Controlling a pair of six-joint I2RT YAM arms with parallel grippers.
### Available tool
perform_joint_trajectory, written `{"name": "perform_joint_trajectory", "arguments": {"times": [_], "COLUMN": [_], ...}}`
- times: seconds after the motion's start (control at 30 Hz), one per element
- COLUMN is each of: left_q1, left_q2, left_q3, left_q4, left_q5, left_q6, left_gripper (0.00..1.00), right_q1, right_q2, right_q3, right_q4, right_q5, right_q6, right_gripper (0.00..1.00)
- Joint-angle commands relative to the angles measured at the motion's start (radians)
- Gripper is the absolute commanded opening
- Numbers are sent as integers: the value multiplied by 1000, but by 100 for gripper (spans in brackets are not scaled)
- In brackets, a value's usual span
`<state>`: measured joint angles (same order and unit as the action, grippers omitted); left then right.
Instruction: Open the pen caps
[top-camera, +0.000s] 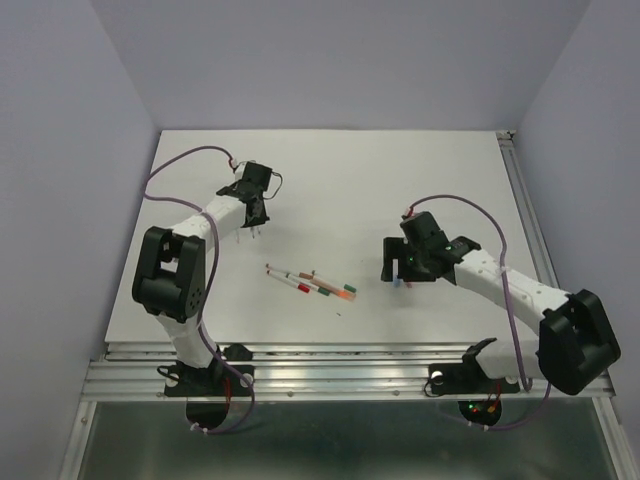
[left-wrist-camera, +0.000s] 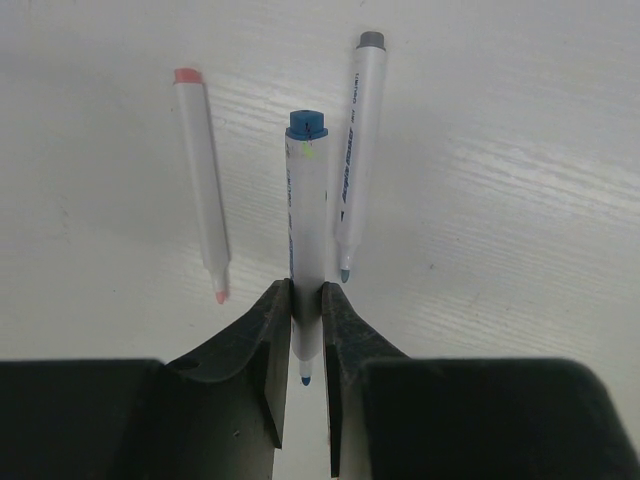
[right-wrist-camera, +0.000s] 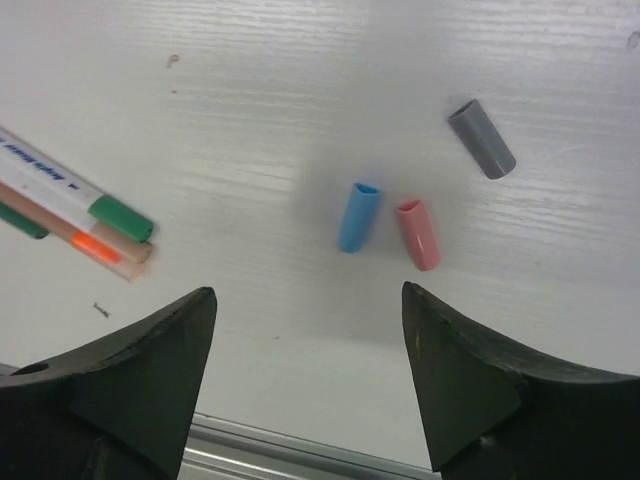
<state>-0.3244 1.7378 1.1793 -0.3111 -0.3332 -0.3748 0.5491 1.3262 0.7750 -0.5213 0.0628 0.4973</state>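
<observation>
My left gripper is shut on a white pen barrel with a blue end; its bare blue tip shows between the jaws. Two uncapped pens lie beside it, a pink one and a grey one. My right gripper is open and empty above three loose caps on the table: blue, pink and grey. Capped pens lie at its left, with a green cap and an orange cap. In the top view the left gripper is a little left of centre and the right gripper is right of centre.
A small bundle of capped pens lies mid-table between the arms. The table's metal front rail runs just below the right gripper. Grey walls close in the table on three sides.
</observation>
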Motion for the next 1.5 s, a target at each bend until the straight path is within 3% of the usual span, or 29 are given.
{"name": "perform_joint_trajectory", "arguments": {"times": [0.0,0.07,0.17,0.3,0.43,0.6,0.7,0.77,1.0,1.17,1.47], "left_q1": [31,47,64,73,87,87,85,71,-50,-224,-278], "left_q2": [25,42,74,112,117,2,-87,-158,-351,-446,-509], "left_q3": [54,72,95,126,149,134,106,66,-102,-239,-374], "left_q4": [15,10,-2,-25,-55,-68,-100,-118,-212,-287,-371], "left_q5": [-3,20,48,51,65,135,175,195,142,109,86], "left_q6": [46,59,57,54,30,-25,-108,-136,-392,-616,-990], "left_gripper": [18,27,39,47,48,57,68,99,99,99,97], "right_q1": [-5,-5,-5,-5,-5,-5,-5,-5,-5,-5,-5], "right_q2": [-93,-136,-200,-260,-303,-354,-378,-386,-421,-410,-487], "right_q3": [105,127,152,182,210,211,188,175,124,101,86], "right_q4": [-40,-60,-85,-124,-178,-198,-187,-183,-171,-192,-218], "right_q5": [-49,-58,-96,-80,-25,-9,14,31,152,258,319], "right_q6": [-23,-37,-51,-62,-62,-60,-46,-33,47,113,124], "right_gripper": [85,95,100,100,100,100,100,100,100,100,100]}}
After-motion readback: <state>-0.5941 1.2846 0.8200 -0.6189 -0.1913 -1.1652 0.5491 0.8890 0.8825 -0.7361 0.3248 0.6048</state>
